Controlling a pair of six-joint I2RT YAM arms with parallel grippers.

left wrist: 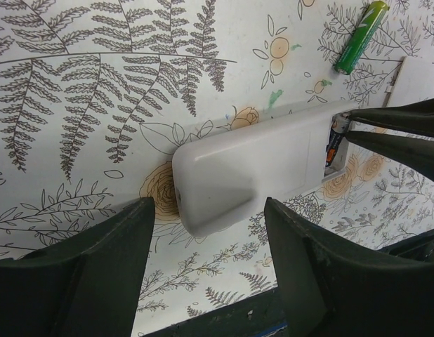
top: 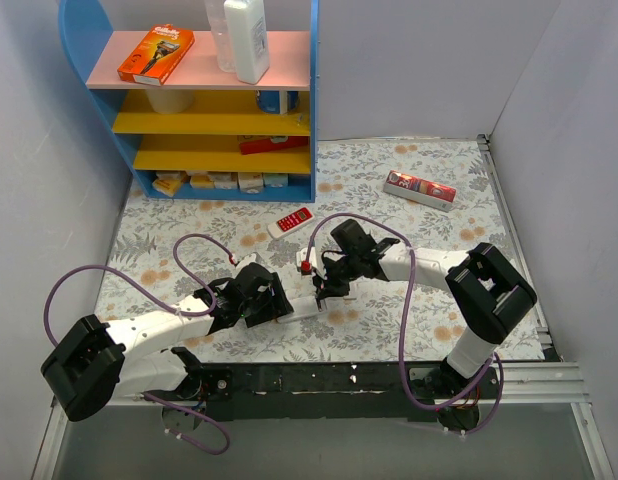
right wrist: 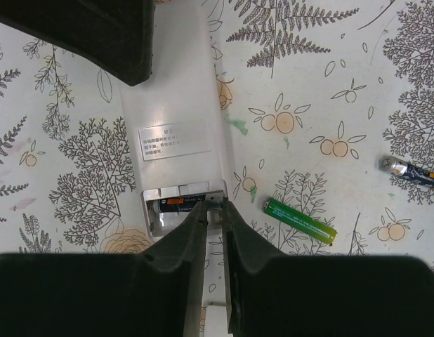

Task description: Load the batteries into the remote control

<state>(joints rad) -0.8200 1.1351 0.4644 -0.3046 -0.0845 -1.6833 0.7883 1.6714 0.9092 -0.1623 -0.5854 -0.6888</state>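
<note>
Remote control (left wrist: pixel 252 168) face-down on worktop (left wrist: pixel 97 105), bay open, seated battery (right wrist: pixel 178 203) inside | right pincer (right wrist: pixel 215 210) narrowed to a slit, tips on it | left pincer (left wrist: pixel 208 207) wide, astride remote control | advice: brace remote control, press flat; loose green battery (right wrist: pixel 300 220) next.

Plain pale grey walls (top: pixel 419 60) enclosed a worktop (top: pixel 439 230) covered in floral cloth. A blue shelf unit (top: pixel 81 35) with pink and yellow shelves stood back left.
</note>
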